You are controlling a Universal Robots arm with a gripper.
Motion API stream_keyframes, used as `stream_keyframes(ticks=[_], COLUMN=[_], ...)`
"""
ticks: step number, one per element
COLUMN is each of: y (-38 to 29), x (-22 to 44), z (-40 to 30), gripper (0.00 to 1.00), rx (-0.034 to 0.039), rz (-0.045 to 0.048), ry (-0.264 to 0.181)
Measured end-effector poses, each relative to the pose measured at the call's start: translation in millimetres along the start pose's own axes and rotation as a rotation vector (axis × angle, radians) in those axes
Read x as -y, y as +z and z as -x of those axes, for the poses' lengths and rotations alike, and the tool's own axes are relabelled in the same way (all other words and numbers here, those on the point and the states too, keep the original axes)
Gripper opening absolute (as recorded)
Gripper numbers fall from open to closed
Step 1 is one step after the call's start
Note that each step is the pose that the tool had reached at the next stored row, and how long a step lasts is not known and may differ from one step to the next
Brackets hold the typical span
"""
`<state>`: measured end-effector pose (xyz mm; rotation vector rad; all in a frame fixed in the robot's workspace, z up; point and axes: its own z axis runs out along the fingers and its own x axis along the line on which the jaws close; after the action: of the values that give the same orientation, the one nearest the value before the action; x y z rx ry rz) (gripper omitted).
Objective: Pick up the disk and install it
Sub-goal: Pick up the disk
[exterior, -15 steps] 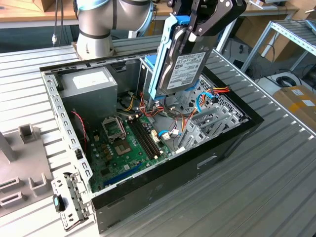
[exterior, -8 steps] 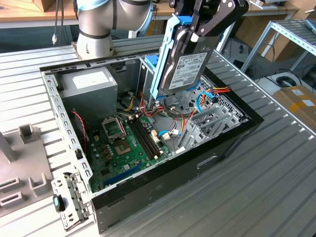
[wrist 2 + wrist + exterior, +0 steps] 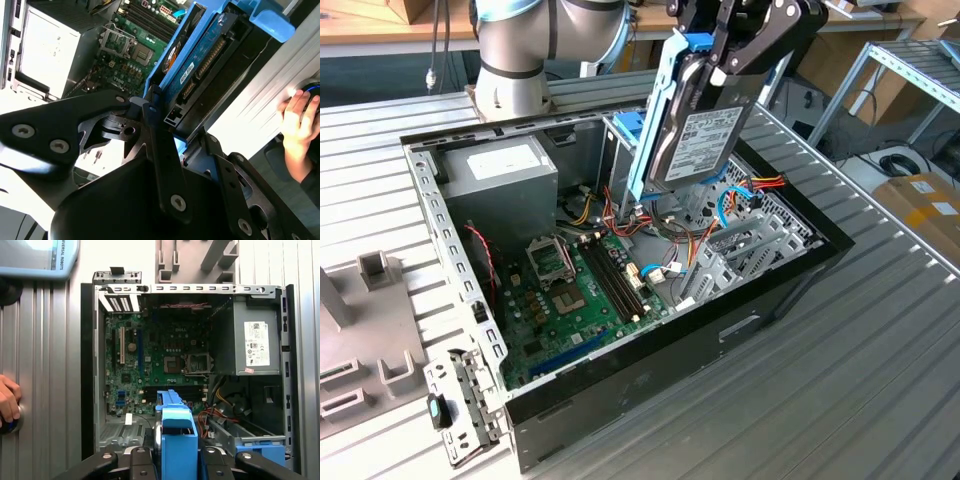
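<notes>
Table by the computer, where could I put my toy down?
Bare ribbed table lies along the computer case's black side, toward the exterior view's right. Inside the case is crowded: motherboard, cables, with the gripper holding the disk above.

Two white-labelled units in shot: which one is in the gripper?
The disk, dark-faced with blue rails. The gripper holds it tilted above the open computer case. The grey power-supply box sits in the case's corner, clear of the gripper.

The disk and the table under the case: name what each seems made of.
The disk: seemingly metal, a dark casing with a dull sheen; its carrier rails look like glossy blue plastic. The table: probably bare aluminium, matte grey with ribbed grooves.
</notes>
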<state>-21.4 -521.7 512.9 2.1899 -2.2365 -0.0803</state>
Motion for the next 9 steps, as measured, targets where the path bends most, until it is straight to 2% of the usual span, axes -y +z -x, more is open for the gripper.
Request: stream_keyframes(ticks=[6,9], y=[0.2,0.4], x=[4.3,6.1], z=[-0.4,-3.9], gripper=[0.37,0.37], rx=[-0.0002,-0.0002], rz=[0.0000,0.0000], ry=[0.000,0.000])
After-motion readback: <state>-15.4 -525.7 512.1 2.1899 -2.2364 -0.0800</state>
